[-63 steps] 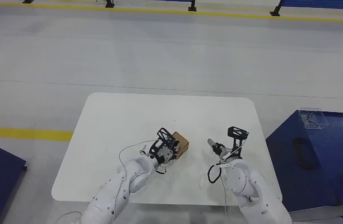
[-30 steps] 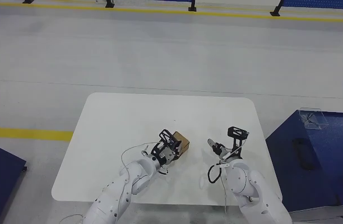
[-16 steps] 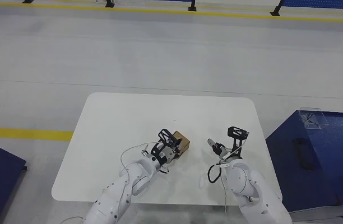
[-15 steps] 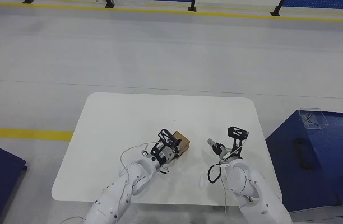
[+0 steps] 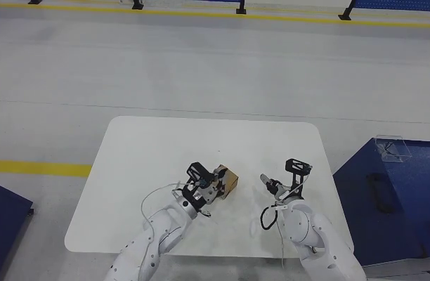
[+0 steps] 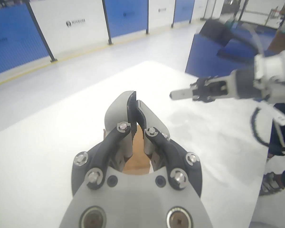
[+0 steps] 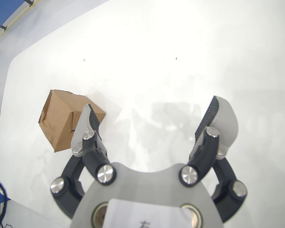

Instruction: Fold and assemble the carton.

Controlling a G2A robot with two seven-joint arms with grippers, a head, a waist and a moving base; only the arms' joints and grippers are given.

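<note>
The left jaws are squeezed shut and hold nothing. Just past their tips sits the carton [image 7: 59,117], a closed brown box on the surface [image 7: 156,48]. The right jaws are wide open and empty, with the carton off to one side. Folding looks nearly done. Next, I think, comes pressing down any loose flap.

In the left wrist view most of the box [image 6: 135,163] is hidden behind the left gripper [image 6: 135,103]. Only a brown strip shows between its near-closed jaws, and whether they pinch any cardboard cannot be told. From above, the box is too small to tell how its flaps lie, and that gripper covers its side. One finger of the right gripper [image 7: 152,103] hides a corner of the box. The right arm [image 6: 270,84] is blurred and cut off by the edge, as is the counter [image 7: 156,36].
</note>
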